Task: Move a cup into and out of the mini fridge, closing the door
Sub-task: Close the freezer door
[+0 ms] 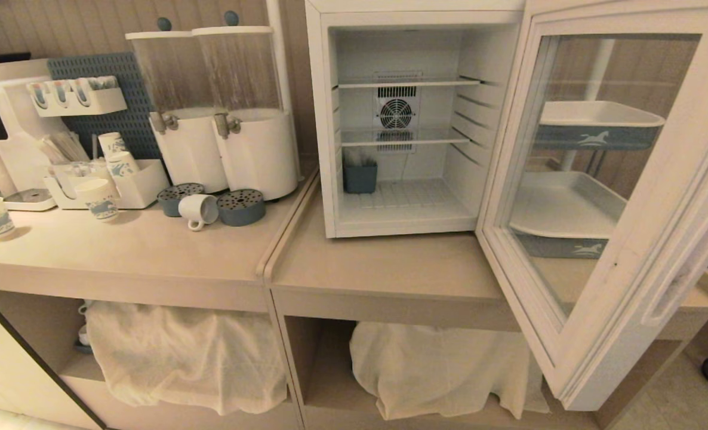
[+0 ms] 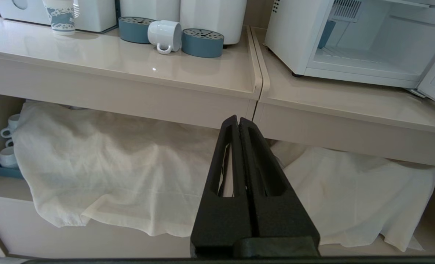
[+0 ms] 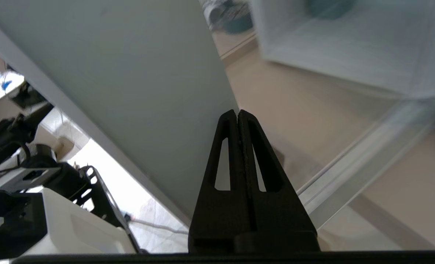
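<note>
The small squat white ceramic cup (image 1: 199, 209) lies on its side on the left counter (image 1: 151, 251), between 2 round blue-grey drip trays (image 1: 240, 206) below the white cylindrical dispensers (image 1: 222, 113), well back from the front edge, so the task looks barely begun. The white boxy mini fridge (image 1: 402, 125) stands on the right counter, its glass-windowed door (image 1: 605, 197) swung wide, probably to clear the way inside. The right gripper (image 3: 237, 113), fingers pressed together and empty, points along the door's pale panel. The left gripper (image 2: 238, 121), also closed and empty, hangs below the counter's front edge.
</note>
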You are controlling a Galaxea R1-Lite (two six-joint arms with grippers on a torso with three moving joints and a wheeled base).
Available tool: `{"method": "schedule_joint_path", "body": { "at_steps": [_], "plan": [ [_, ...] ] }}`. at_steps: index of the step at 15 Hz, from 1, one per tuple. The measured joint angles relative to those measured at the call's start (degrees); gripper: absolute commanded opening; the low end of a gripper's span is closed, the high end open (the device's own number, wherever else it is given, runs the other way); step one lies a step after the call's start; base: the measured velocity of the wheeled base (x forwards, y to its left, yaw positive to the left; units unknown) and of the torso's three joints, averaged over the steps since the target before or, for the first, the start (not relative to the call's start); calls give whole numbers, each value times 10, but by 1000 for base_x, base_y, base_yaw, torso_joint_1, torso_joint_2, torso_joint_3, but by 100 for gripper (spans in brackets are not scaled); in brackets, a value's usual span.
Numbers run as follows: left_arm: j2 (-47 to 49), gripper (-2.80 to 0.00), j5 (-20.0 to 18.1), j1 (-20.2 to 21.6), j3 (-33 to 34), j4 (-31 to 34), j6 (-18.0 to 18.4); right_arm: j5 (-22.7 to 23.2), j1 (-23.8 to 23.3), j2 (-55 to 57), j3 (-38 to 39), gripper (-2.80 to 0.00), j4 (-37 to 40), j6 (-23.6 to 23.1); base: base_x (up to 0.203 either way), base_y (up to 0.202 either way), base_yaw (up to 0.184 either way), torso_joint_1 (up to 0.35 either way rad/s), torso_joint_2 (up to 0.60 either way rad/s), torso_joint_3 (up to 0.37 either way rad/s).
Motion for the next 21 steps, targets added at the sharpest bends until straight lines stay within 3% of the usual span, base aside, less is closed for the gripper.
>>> {"method": "schedule_joint_path", "body": {
  "at_steps": [4, 8, 11, 13, 21],
  "plan": [
    [0, -280, 0, -1, 0, 0, -1, -188, 208, -15, -2, -280, 8, 17, 0, 0, 0, 0, 0, 0],
    [0, -280, 0, 0, 0, 0, -2, -478, 436, 23, -46, -280, -35, 58, 0, 0, 0, 0, 0, 0],
    [0, -280, 0, 0, 0, 0, -2, -655, 499, 104, -117, -280, -69, 72, 0, 0, 0, 0, 0, 0],
    [0, -280, 0, 0, 0, 0, -2, -707, 511, 166, -170, -280, -85, 74, 0, 0, 0, 0, 0, 0],
    [0, -280, 1, 0, 0, 0, -3, -779, 517, 436, -453, -280, -92, 71, 0, 0, 0, 0, 0, 0]
  ]
}}
